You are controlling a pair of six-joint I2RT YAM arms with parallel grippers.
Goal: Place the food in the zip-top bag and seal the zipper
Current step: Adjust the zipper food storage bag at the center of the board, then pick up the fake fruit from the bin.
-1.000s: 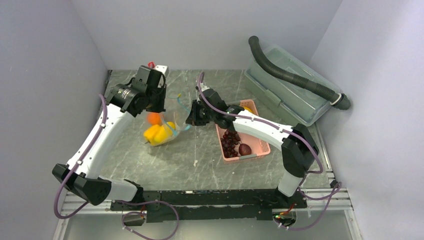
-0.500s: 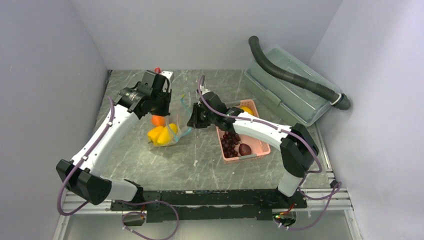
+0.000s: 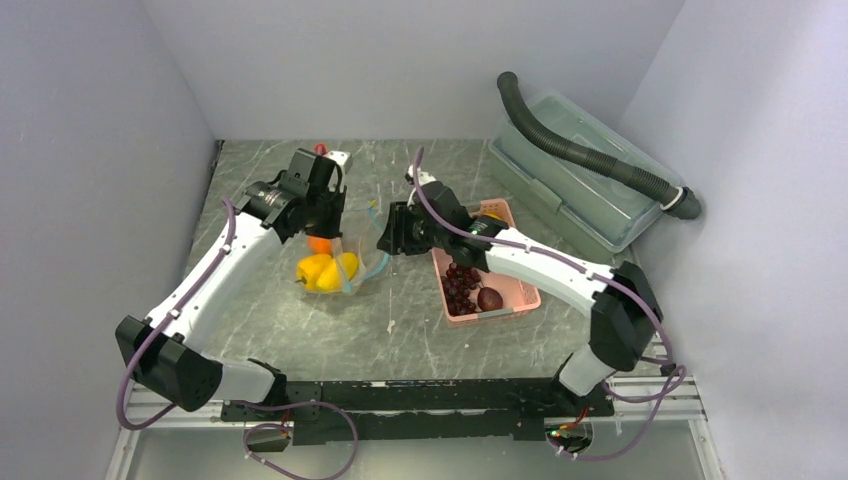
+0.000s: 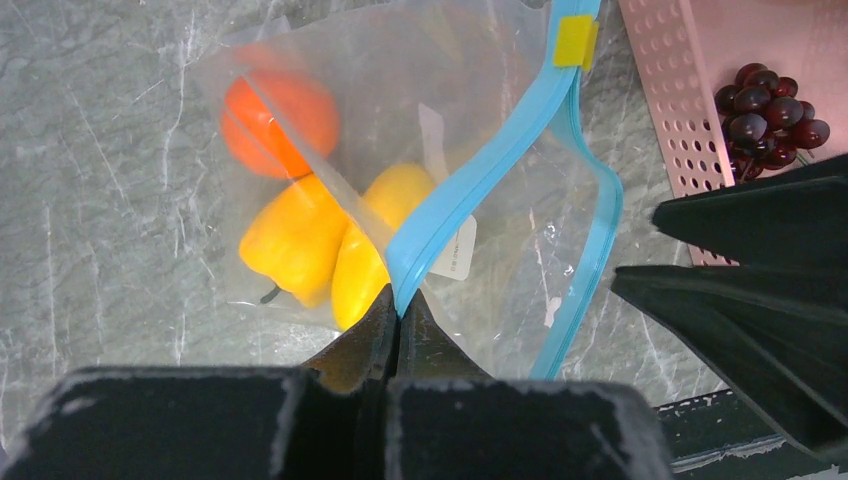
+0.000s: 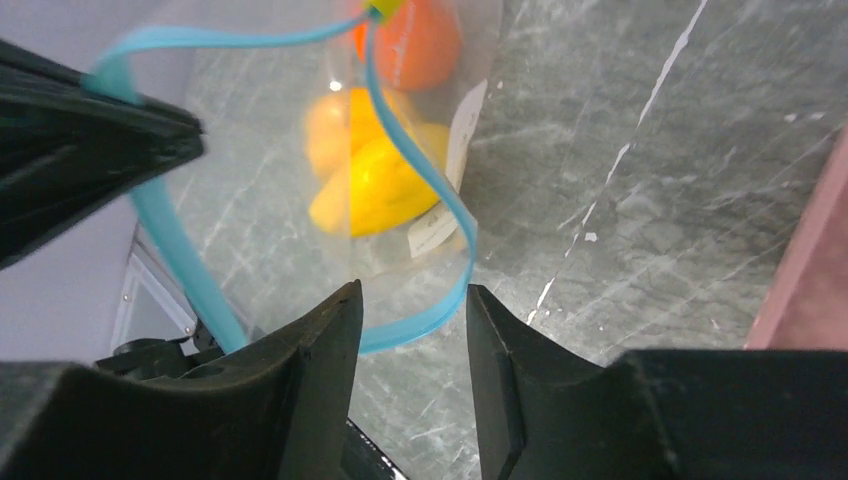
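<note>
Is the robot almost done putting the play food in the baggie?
About halfway. Done: the orange, yellow bell pepper and a yellow fruit sit inside the zip-top bag. In hand: the left gripper pinches the zipper, mouth open; the right gripper is open by the other side. Left: the grapes, dark round fruit and a yellow-orange fruit in the pink basket, then zipping shut.

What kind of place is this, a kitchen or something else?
Most likely a robot test cell, not a kitchen. Plain grey walls box in a marbled table; the left arm and right arm are bolted at its near edge; the grapes in the pink basket look like toys.
</note>
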